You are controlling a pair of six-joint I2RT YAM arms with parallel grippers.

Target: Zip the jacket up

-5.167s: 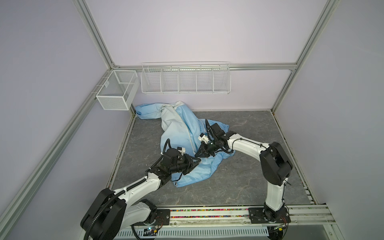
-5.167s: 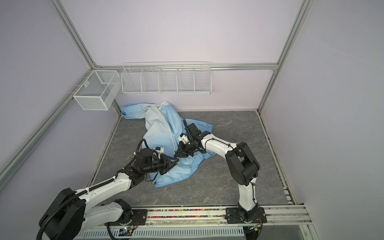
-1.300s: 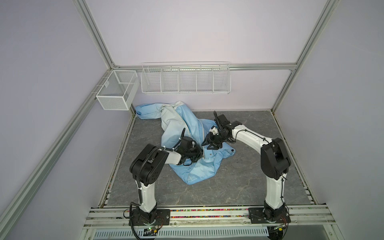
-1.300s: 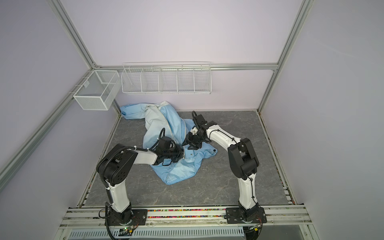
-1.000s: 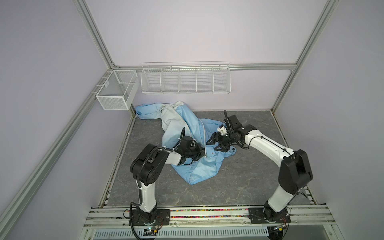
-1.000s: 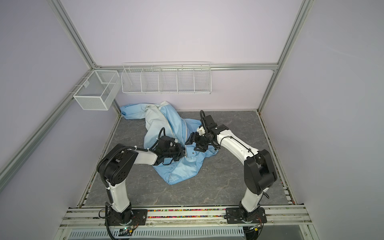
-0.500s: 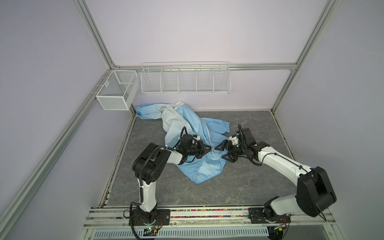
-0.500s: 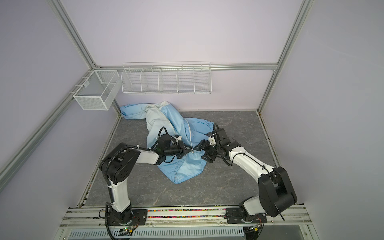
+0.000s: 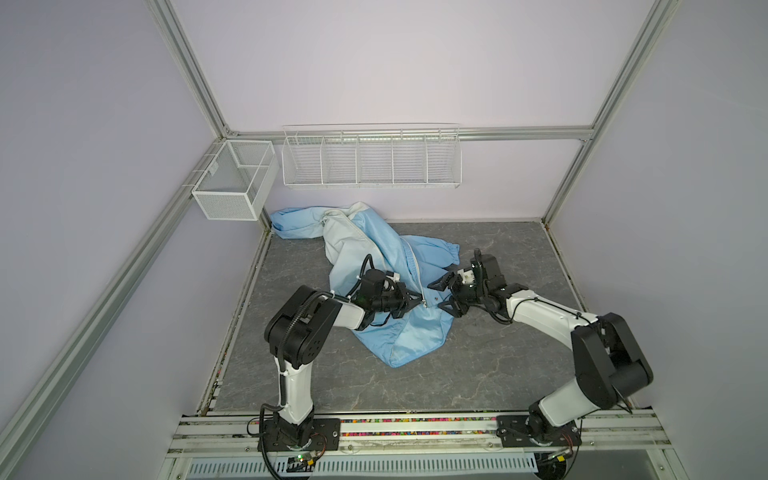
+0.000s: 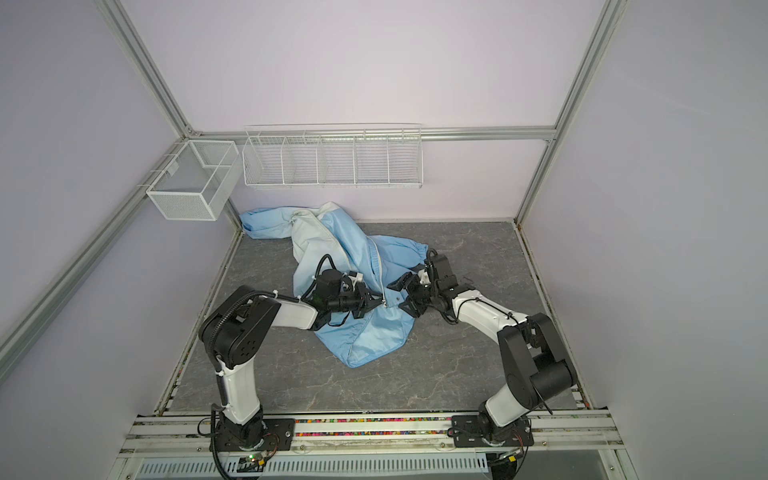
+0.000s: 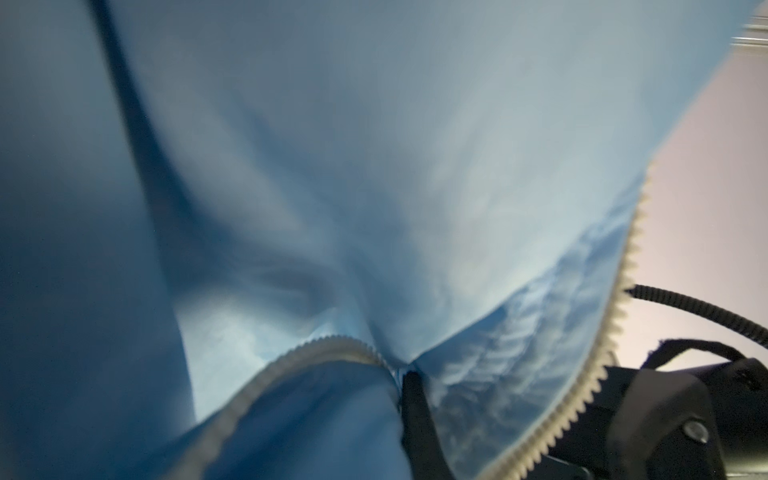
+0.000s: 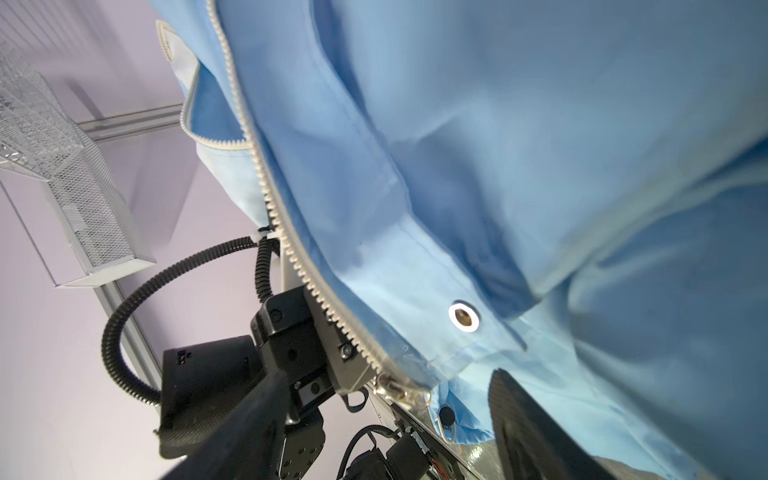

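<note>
The light-blue jacket (image 9: 386, 257) (image 10: 357, 253) lies crumpled on the grey floor, its cream zipper (image 9: 417, 270) running down toward the near hem. In both top views my left gripper (image 9: 417, 304) (image 10: 379, 305) is shut on the jacket's edge at the zipper's lower end. In the left wrist view fabric is pinched at the fingertips (image 11: 409, 380). My right gripper (image 9: 441, 297) (image 10: 400, 298) stands open just right of that spot, beside the hem. In the right wrist view a metal slider (image 12: 399, 388) hangs at the end of a single tooth row, between the wide-apart fingers (image 12: 523, 424). A snap stud (image 12: 463, 318) shows nearby.
A wire mesh basket (image 9: 235, 185) hangs on the left wall rail and a long wire rack (image 9: 370, 158) on the back wall. One sleeve (image 9: 295, 222) reaches into the back left corner. Bare grey floor (image 9: 498, 365) lies in front and to the right.
My right arm has swung from over the jacket's middle out to the right and slightly farther back, ending at the hem beside the left gripper. The left gripper closed and shifted slightly right with the fabric.
</note>
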